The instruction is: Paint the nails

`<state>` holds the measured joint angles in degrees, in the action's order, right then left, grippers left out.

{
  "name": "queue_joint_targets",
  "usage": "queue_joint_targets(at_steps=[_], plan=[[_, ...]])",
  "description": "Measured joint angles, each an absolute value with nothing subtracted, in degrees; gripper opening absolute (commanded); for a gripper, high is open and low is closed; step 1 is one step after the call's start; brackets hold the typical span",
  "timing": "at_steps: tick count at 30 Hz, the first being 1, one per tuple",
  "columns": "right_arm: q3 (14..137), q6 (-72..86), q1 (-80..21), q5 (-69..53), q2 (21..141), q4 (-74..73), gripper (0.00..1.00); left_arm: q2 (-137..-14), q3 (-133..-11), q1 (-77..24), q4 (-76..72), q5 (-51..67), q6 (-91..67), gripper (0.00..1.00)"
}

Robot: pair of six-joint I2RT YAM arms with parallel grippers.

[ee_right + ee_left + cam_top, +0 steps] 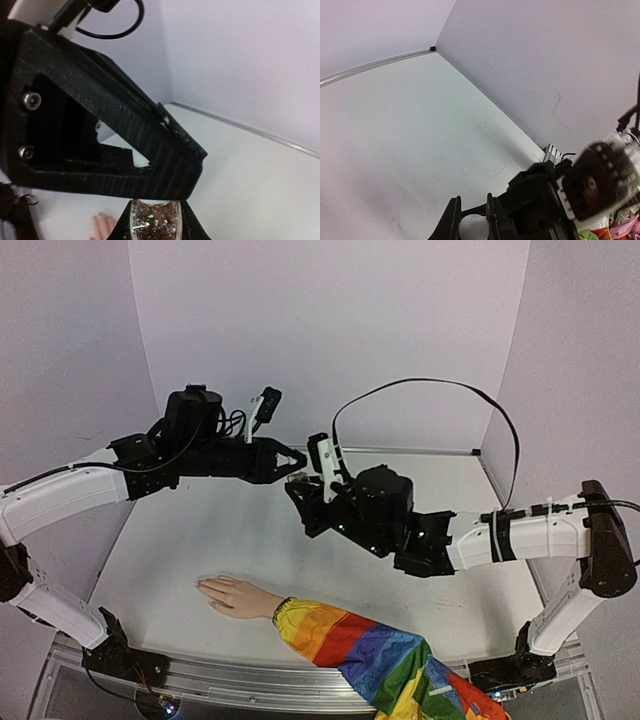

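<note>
While the mannequin hand (236,596) lies flat, right gripper (154,209) pinches a glitter bottle (152,225); left gripper (472,217) clamps a white piece (472,229), perhaps its cap.

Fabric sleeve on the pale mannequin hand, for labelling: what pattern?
Rainbow-striped fabric sleeve, clearest from top external.

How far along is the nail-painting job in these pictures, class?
Done: the right gripper holds the glitter bottle up off the table. In hand: the left gripper grips a white round piece right above the bottle, perhaps opening it. Left: everything on the mannequin hand; its nails show no polish, and both grippers are well away from it.
</note>
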<state>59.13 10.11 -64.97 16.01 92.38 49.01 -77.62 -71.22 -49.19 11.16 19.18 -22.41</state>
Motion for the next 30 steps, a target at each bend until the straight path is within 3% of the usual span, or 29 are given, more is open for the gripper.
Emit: queue_joint_targets(at_steps=[2,5,6,8,10,15,18,24,30], plan=[[61.28,7.35,-66.59,24.73,94.13,47.31,0.00,-79.07,-72.47,-49.47,12.08,16.93,-22.79,0.00],[61.69,4.71,-66.30,26.72,94.94,46.52,0.00,-80.71,-73.25,-49.56,12.25,15.35,-23.35,0.04],[61.41,4.08,-66.00,25.67,94.94,46.70,0.00,-80.77,-73.34,-49.58,12.58,15.14,-23.64,0.12],[60.84,3.22,-65.39,22.92,94.94,47.59,0.00,-80.64,-73.38,-49.58,13.30,14.85,-23.90,0.41],[59.81,2.74,-64.29,18.11,94.59,48.66,0.00,-80.42,-73.38,-49.65,14.37,15.38,-23.94,0.61],[56.82,3.27,-60.95,2.94,91.37,49.23,0.00,-78.19,-72.88,-50.94,15.20,17.10,-23.29,0.92],[55.46,4.80,-58.96,-5.15,88.79,49.54,0.00,-74.94,-71.70,-50.87,15.09,18.96,-22.90,0.97],[54.46,11.66,-53.87,-25.36,86.67,50.72,0.00,-69.95,-68.49,-49.67,11.92,24.71,-22.76,0.98],[56.14,19.46,-52.23,-42.22,88.27,53.67,0.00,-67.13,-65.36,-49.41,8.03,31.44,-23.59,0.91]])
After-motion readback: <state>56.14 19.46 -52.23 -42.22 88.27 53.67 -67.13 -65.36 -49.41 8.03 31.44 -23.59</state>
